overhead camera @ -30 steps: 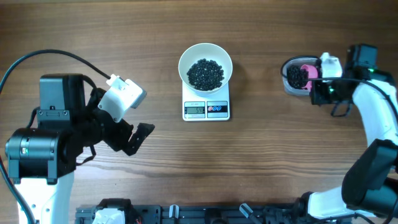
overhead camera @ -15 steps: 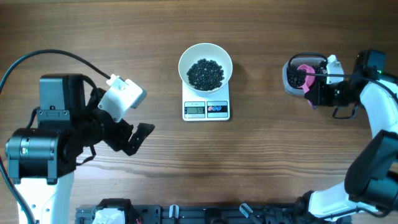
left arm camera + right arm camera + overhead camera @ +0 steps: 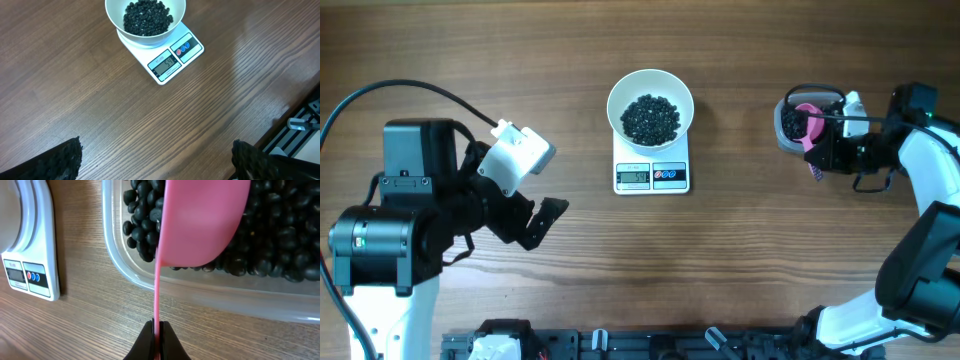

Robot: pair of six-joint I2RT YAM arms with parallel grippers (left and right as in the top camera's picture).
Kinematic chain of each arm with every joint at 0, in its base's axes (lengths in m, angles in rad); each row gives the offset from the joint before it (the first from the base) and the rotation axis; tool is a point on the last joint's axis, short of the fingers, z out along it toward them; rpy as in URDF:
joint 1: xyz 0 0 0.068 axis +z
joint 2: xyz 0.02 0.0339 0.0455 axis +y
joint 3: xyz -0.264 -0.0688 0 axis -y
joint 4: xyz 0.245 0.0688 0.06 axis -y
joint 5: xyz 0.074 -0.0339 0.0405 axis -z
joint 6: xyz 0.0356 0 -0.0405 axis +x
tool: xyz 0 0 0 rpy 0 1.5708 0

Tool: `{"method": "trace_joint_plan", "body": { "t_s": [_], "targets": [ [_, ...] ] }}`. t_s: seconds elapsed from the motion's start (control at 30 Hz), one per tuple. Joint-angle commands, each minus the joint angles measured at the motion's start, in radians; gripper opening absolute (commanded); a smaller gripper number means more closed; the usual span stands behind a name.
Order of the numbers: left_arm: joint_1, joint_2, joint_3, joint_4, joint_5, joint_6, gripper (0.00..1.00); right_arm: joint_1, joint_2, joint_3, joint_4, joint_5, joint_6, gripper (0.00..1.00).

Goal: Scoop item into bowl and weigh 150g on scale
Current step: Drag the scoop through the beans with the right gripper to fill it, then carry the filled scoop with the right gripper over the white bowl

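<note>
Right gripper [image 3: 159, 340] pinches the pink scoop [image 3: 200, 220] by its thin handle. The cup is just ahead, dipped into the clear tub [image 3: 131, 275] of black beans [image 3: 280, 235]. Further left, a white bowl [image 3: 617, 92] sits on the scale [image 3: 651, 180], partly filled; display readable. Judged mid-task, more scoops likely. Left gripper [image 3: 157, 162] is spread, empty. Count: one scoop, tub, bowl, scale; beans uncountable.

The digits on the display [image 3: 166, 64] of the scale [image 3: 173, 56] are clear enough to read.

White bowl [image 3: 619, 94] (holding black beans [image 3: 650, 118]) sits on scale [image 3: 651, 178].
</note>
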Motion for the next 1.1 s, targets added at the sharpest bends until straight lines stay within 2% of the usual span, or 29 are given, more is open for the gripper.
{"method": "trace_joint_plan", "body": {
  "t_s": [0.0, 0.27, 0.63, 0.9, 1.07],
  "targets": [
    [0.007, -0.003, 0.013, -0.001, 0.015, 0.019, 1.00, -0.047, 0.019, 0.013, -0.005, -0.031, 0.054, 0.04],
    [0.007, -0.003, 0.013, -0.001, 0.015, 0.019, 1.00, -0.145, 0.019, 0.011, -0.003, -0.251, 0.052, 0.04],
    [0.007, -0.003, 0.013, -0.001, 0.015, 0.019, 1.00, -0.177, 0.019, 0.011, -0.043, -0.484, 0.021, 0.04],
    [0.007, -0.003, 0.013, -0.001, 0.015, 0.019, 1.00, -0.130, 0.019, 0.011, -0.048, -0.650, 0.056, 0.05],
    [0.007, -0.003, 0.013, -0.001, 0.015, 0.019, 1.00, -0.013, 0.019, 0.011, -0.026, -0.673, 0.093, 0.05]
  ]
}}
